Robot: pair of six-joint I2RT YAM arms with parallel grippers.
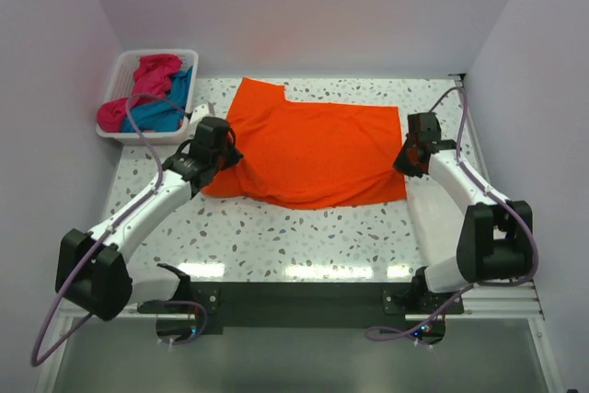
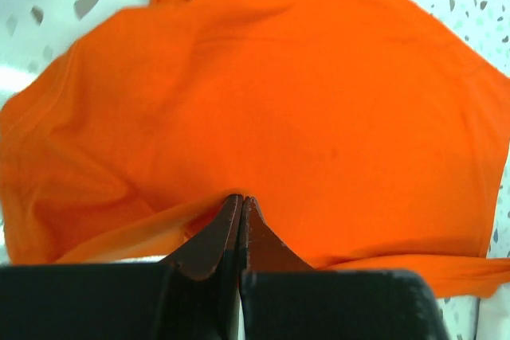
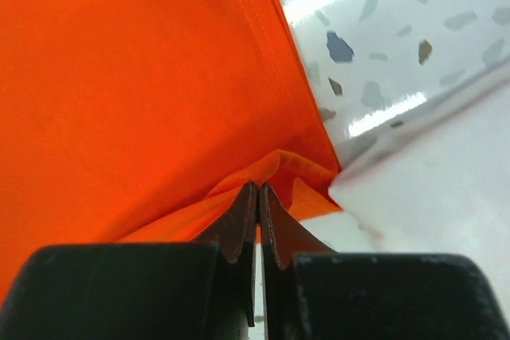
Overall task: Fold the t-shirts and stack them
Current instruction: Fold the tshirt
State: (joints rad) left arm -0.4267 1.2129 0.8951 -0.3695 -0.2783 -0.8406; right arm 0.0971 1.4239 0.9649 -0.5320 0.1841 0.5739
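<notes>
With the left gripper [image 2: 241, 203] and right gripper [image 3: 258, 190] each clamped tight on opposite edges of the bright orange cloth t-shirt [image 1: 313, 149] spread on the speckled table [image 1: 294, 236], fold 1 looks underway, next needing a matched lift across.

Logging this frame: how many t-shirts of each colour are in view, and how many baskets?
orange cloth t-shirt: 1
magenta-pink cloth t-shirt: 1, in the basket
teal-blue cloth t-shirt: 1, in the basket
white cloth t-shirt: 1, on the table
white slatted plastic basket: 1
Total: 5 things, 4 of them t-shirts
</notes>
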